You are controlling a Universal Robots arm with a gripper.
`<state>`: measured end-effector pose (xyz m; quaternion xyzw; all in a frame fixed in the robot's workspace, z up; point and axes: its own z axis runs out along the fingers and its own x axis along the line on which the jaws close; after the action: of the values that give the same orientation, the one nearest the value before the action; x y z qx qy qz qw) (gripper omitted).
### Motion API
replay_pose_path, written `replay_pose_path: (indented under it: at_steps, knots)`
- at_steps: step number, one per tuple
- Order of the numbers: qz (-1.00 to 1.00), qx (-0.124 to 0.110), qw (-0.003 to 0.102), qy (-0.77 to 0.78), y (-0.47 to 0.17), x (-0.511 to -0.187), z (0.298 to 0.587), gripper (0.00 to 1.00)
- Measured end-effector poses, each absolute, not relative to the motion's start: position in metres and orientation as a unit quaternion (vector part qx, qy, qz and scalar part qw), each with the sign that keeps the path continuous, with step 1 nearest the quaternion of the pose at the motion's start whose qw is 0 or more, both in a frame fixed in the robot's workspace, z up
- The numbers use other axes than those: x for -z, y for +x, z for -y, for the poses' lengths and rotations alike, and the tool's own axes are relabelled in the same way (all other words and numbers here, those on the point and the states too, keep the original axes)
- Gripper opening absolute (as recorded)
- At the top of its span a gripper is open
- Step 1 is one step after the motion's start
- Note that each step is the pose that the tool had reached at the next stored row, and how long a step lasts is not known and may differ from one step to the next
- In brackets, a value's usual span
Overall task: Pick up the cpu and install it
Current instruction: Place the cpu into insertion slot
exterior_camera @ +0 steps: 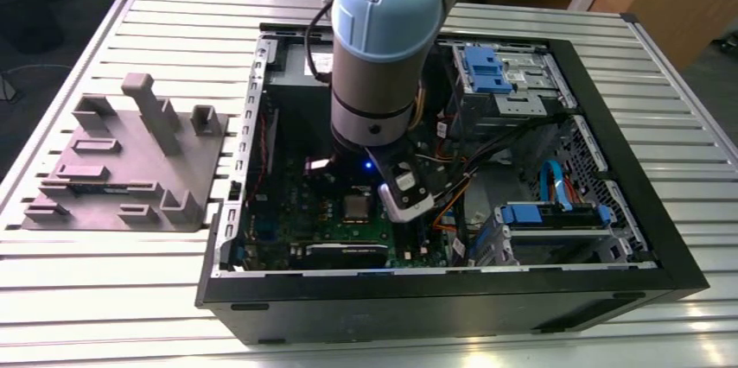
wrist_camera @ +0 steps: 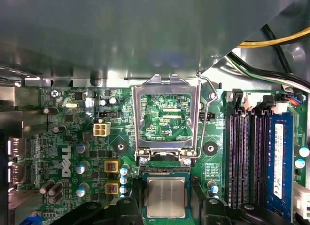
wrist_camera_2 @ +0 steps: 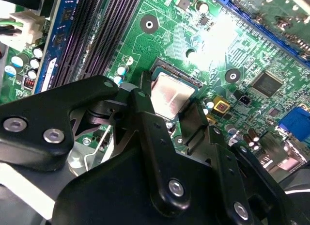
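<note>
Straddling the cpu (wrist_camera: 166,197), which lies in its socket (wrist_camera: 164,171) at six o'clock below the arm (exterior_camera: 372,66) in the exterior view, the gripper (wrist_camera_2: 167,96) seems to be pinching it; seating wants it level, square, unforced.

Exterior view: even room light on the counter (exterior_camera: 104,299). The interior of the computer case (exterior_camera: 438,303) is dim, shaded by the arm (exterior_camera: 375,57). A small blue lamp (exterior_camera: 369,163) glows at the arm's wrist.

Second wrist view: hard white glare on the green circuit board (wrist_camera_2: 218,31) washes out its traces. The cpu (wrist_camera_2: 169,94) top reflects pale pink.

First wrist view: grey metal panel (wrist_camera: 121,36) dull and shadowed; the board below it is evenly lit.
</note>
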<state>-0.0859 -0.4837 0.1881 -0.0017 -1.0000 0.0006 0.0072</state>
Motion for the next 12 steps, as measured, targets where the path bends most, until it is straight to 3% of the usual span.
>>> replay_pose_path:
  at_steps: [12]
  knots:
    - [1.000, -0.001, 0.007, -0.002, -0.0859, -0.1867, 0.4835, 0.48]
